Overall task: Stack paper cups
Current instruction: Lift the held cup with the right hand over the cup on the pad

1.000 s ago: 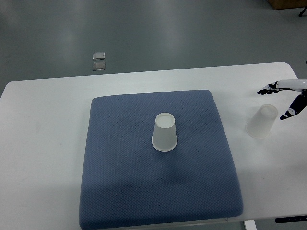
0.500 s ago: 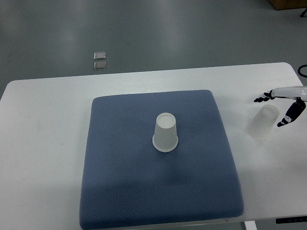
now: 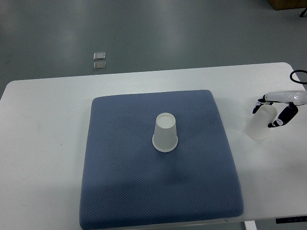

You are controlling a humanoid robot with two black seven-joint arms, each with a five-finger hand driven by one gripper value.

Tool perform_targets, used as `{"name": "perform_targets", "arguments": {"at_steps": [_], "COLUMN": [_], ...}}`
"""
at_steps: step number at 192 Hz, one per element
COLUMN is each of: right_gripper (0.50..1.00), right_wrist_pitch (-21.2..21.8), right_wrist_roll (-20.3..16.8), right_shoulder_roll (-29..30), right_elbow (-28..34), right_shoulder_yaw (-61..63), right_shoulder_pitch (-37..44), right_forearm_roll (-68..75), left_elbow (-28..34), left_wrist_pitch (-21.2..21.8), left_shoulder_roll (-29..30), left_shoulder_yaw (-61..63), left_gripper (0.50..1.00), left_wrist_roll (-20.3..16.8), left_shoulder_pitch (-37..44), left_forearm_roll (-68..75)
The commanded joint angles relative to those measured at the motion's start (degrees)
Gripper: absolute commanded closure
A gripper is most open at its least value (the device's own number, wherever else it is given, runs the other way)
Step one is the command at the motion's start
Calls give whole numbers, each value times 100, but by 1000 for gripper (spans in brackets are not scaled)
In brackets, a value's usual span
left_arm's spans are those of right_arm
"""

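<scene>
Two paper cups stand upside down, well apart. The mid cup (image 3: 165, 132) sits near the centre of a blue mat (image 3: 124, 182), its closed base facing up and its wider rim resting on the fabric. The right cup (image 3: 262, 122) stands off the mat on the bare white counter (image 3: 43, 158), near the counter's right edge, and it looks tilted, with its base leaning up and to the right. The right robot hand (image 3: 274, 111) reaches in from the picture's right edge at the level of that cup's upper part. Its dark fingertips (image 3: 259, 102) show on the far side of the cup near the base, and a second dark tip shows on the cup's right side, so the fingers bracket the top of the cup, curved around it. They lie against or just beside its wall; whether they actually press on it cannot be told from this view. The white wrist runs off toward the right, and a dark cable (image 3: 296, 75) loops at the edge just above it. No left arm shows in the picture. Beyond the counter's far edge, on the grey floor (image 3: 192, 33), lie two small square plates (image 3: 100, 61), one just behind the other.
</scene>
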Motion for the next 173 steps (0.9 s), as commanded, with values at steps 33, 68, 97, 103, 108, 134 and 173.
{"name": "perform_targets", "arguments": {"at_steps": [33, 68, 97, 103, 108, 134, 173], "right_gripper": [961, 973, 967, 967, 967, 967, 967], "right_wrist_pitch": [-8, 97, 571, 694, 783, 1485, 1767], "right_wrist_roll": [0, 0, 0, 0, 0, 0, 0], "right_shoulder_roll": [-24, -103, -314, -419, -455, -455, -156], "right_elbow": [3, 144, 811, 978, 1076, 1673, 2288], "right_shoulder_yaw": [0, 26, 52, 87, 123, 606, 1098], "right_shoulder_pitch": [57, 426, 1015, 1138, 1209, 1578, 1578], "right_forearm_roll": [14, 93, 207, 243, 260, 383, 383], "left_elbow": [0, 0, 0, 0, 0, 0, 0], "left_wrist_pitch": [2, -6, 2, 2, -6, -6, -6], "left_shoulder_roll": [0, 0, 0, 0, 0, 0, 0], "left_shoulder_yaw": [0, 0, 0, 0, 0, 0, 0], "left_gripper": [500, 500, 500, 500, 500, 500, 500], "left_wrist_roll": [-1, -1, -1, -1, -1, -1, -1], "left_shoulder_pitch": [0, 0, 0, 0, 0, 0, 0], "left_forearm_roll": [0, 0, 0, 0, 0, 0, 0]}}
